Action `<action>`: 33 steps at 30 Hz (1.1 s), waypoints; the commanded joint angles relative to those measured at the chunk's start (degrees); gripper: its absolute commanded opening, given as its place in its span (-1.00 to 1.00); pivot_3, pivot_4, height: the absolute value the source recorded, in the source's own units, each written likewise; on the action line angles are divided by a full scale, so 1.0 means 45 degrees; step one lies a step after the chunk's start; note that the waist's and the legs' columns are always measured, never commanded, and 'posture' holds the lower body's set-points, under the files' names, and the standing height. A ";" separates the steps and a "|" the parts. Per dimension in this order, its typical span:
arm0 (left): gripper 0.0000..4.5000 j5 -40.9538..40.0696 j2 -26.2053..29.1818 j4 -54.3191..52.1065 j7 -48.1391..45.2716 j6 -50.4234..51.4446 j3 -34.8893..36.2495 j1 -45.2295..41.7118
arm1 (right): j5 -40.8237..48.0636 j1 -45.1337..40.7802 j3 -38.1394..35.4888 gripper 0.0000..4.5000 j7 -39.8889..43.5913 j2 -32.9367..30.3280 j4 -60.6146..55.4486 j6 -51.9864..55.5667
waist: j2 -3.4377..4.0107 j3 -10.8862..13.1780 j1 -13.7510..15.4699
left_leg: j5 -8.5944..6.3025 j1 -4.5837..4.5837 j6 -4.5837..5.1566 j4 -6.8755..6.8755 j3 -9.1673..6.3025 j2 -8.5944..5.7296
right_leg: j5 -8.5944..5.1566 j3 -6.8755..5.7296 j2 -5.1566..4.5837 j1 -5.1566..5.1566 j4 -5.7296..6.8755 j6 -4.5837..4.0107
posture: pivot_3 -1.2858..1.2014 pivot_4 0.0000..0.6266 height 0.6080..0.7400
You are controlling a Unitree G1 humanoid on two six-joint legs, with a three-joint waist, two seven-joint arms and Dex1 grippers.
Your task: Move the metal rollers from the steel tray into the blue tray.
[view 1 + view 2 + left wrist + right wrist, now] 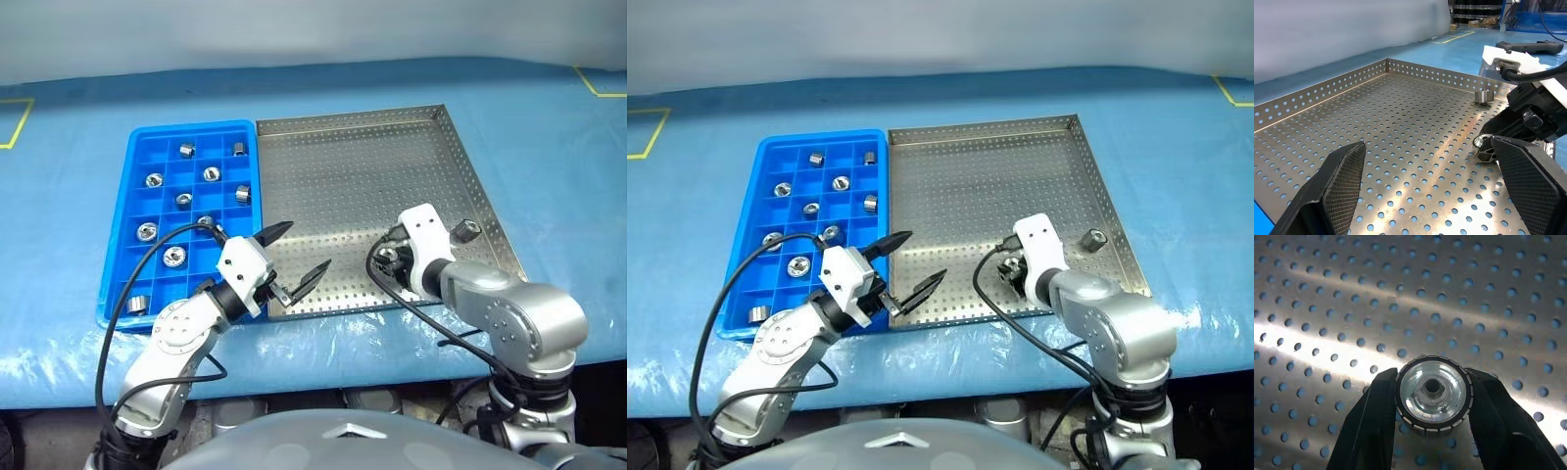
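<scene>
- My right gripper [1434, 396] sits low on the steel tray [372, 166], near its front edge, with both fingers closed against the sides of one roller [1433, 392]. I've taken it across its round wall so it can't spin out, hole facing the wrist camera.
- The roller looks close to the perforated floor, so I judge the grasp made but the lift not yet done.
- My left gripper [294, 257] hangs wide open and empty over the tray's front left corner, beside the blue tray [140, 191]. I read that as parked, but not clear of the drop-off.
- One more roller [465, 231] lies loose by the steel tray's right rim, just beside my right wrist.
- The blue tray touches the steel tray's left side. About ten rollers [174, 257] already sit in its compartments, one apiece; many are free.
- In the way: my open left gripper and its black cable [127, 294] lie between the held roller and the blue tray, so I'd carry it above or behind them.
</scene>
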 commanded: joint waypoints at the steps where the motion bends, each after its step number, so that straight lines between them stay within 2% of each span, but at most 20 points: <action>1: 1.00 0.0100 -0.0087 -0.0448 0.0419 -0.0253 0.0365 0.0324 | -0.0317 -0.1100 0.0843 -0.22 -0.0358 0.0837 0.0302 -0.1326 | 0.0000 0.0001 0.0002 | 0.0000 0.0000 0.0000 0.0000 -0.0002 0.0000 | 0.0000 -0.0002 0.0000 0.0000 0.0000 0.0000 | 0.04 -0.52 1.00; 7: 1.00 0.0723 -0.0171 -0.0968 0.1431 -0.0842 0.1213 0.1466 | -0.0907 -0.2964 0.2641 -0.22 -0.0428 0.2517 0.2361 -0.4082 | -0.0001 0.0001 0.0175 | 0.0000 -0.0003 0.0000 -0.0025 -0.0001 0.0004 | 0.0000 -0.0002 -0.0001 -0.0015 -0.0002 -0.0001 | 0.08 -0.52 1.00; 11: 1.00 0.0944 -0.0282 -0.1717 0.1976 -0.1181 0.1830 0.2914 | -0.1168 -0.3996 0.3834 -0.22 0.0167 0.3275 0.4062 -0.5929 | -0.0006 0.0003 0.0399 | 0.0001 -0.0005 -0.0002 -0.0040 -0.0001 0.0001 | 0.0000 -0.0011 -0.0012 -0.0017 -0.0008 -0.0001 | 0.14 -0.52 1.00; 17: 1.00 0.0934 -0.0359 -0.2622 0.2289 -0.1673 0.2953 0.5199 | -0.1042 -0.4580 0.4817 -0.22 0.1119 0.4248 0.5505 -0.7251 | -0.0011 0.0005 0.0849 | 0.0001 -0.0005 -0.0002 -0.0066 -0.0008 0.0008 | -0.0004 -0.0025 -0.0013 -0.0029 -0.0008 -0.0009 | 0.20 -0.52 1.00; 22: 1.00 0.0869 -0.0602 -0.2765 0.2308 -0.2060 0.3223 0.5900 | -0.0946 -0.4257 0.5604 -0.22 0.1962 0.4227 0.5980 -0.7186 | -0.0020 0.0004 0.1266 | 0.0001 -0.0004 -0.0003 -0.0061 -0.0009 0.0004 | -0.0005 -0.0033 -0.0017 -0.0023 -0.0010 -0.0011 | 0.23 -0.52 1.00; 31: 1.00 0.0894 -0.0505 -0.2803 0.2010 -0.2144 0.2944 0.6140 | -0.1005 -0.3205 0.6235 -0.22 0.2571 0.3260 0.5782 -0.6346 | -0.0021 -0.0002 0.1422 | 0.0003 -0.0003 -0.0005 -0.0064 -0.0009 0.0004 | -0.0009 -0.0035 -0.0014 -0.0026 -0.0010 -0.0017 | 0.22 -0.52 1.00; 33: 1.00 0.0841 -0.0439 -0.2727 0.1872 -0.2112 0.2855 0.6040 | -0.1107 -0.3122 0.6229 0.10 0.2502 0.3184 0.5709 -0.6299 | -0.0020 -0.0002 0.1414 | 0.0002 0.0002 -0.0005 -0.0064 -0.0012 0.0008 | -0.0010 -0.0036 -0.0008 -0.0023 -0.0009 -0.0019 | 0.20 -0.52 1.00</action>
